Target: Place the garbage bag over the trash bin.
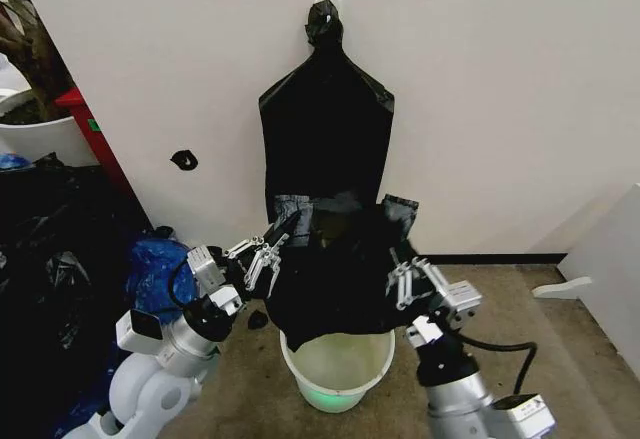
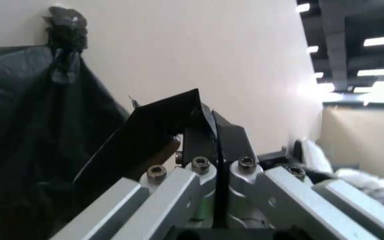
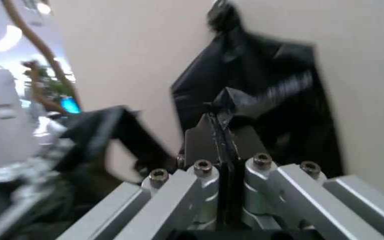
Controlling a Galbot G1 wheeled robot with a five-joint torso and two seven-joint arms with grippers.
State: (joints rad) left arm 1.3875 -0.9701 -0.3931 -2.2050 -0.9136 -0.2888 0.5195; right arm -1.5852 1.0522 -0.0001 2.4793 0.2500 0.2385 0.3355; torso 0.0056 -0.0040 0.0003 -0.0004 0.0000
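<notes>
There, on the left, the left claw [image 1: 285, 234] was pinched tight on one upper corner of the garbage bag [image 1: 335, 279], its pads [image 2: 202, 137] pressed together on a flap of black film. Between the arms, the bag hung stretched and wrinkled, its lower edge draping over the far rim of the trash bin [image 1: 337, 369], which stood on the floor just below. Behind it, a flat black bag [image 1: 326, 129] with a knotted neck hung on the wall. On the right, the right claw [image 1: 402, 259] clamped the other upper corner, seemingly a thin fold, though the right wrist view was blurred.
</notes>
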